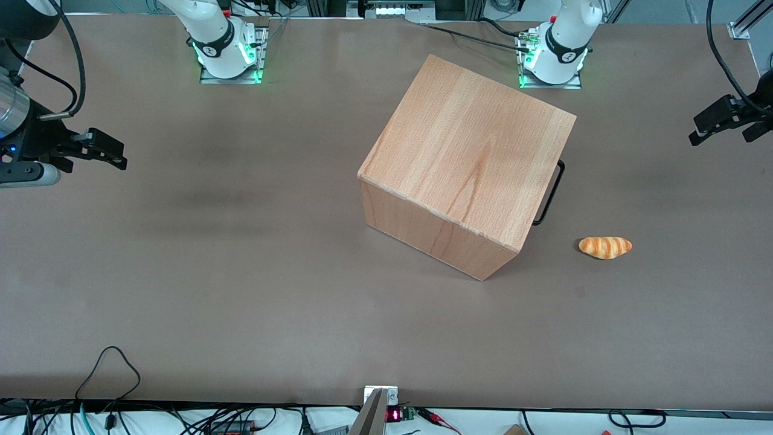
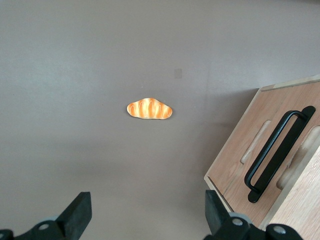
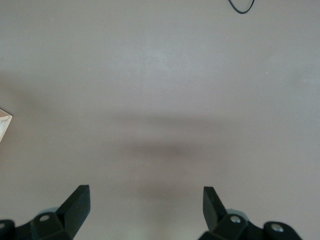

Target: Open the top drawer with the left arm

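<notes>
Nearest the front camera, the wooden cabinet (image 1: 465, 169) stands turned at an angle on the tabletop (image 1: 241, 272), its drawer fronts facing the working arm's end. From that camera only the black handle (image 1: 548, 193) peeks out past its edge. The wrist camera shows the top drawer (image 2: 260, 150) shut, flush with the casing, its slim bar handle (image 2: 277, 150) standing off the flat front. A small bread roll (image 1: 605, 247) lies near the cabinet, nearer the camera than the handle.

With its fingers (image 2: 75, 217) spread wide and holding nothing, the left arm's end effector (image 1: 728, 121) hangs well apart from the cabinet.

Rigid, smooth bar: probably best pinched at its middle, so the drawer pulls out straight. Light beech should slide easily, though the casing might shift.
</notes>
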Robot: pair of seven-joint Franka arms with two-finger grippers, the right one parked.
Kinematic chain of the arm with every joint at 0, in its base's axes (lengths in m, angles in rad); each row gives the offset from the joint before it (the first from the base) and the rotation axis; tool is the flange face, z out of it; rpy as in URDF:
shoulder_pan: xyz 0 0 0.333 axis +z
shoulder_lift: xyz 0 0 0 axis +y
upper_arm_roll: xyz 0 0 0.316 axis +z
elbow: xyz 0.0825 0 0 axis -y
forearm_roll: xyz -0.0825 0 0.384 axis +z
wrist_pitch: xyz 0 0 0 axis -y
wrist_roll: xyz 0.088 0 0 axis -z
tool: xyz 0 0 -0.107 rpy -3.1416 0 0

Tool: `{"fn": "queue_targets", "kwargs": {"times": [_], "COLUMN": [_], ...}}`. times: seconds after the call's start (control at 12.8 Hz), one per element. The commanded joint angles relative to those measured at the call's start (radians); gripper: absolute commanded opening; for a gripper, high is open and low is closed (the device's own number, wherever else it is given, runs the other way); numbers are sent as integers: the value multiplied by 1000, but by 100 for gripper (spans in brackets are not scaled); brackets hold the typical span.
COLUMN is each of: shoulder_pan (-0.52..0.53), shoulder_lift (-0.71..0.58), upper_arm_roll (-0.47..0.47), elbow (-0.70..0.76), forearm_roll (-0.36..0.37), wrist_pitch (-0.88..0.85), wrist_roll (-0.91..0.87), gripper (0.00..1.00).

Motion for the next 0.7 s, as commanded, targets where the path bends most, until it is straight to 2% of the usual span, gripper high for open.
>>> {"fn": "queue_targets", "kwargs": {"times": [0.0, 0.63], "shoulder_pan": [-5, -5], "shoulder_lift": [-7, 10], "upper_arm_roll": [-2, -8], "elbow": [5, -10], "forearm_roll": [23, 9], "wrist_pitch": [-15, -3], "wrist_roll": [8, 12], "gripper": [100, 100]}}
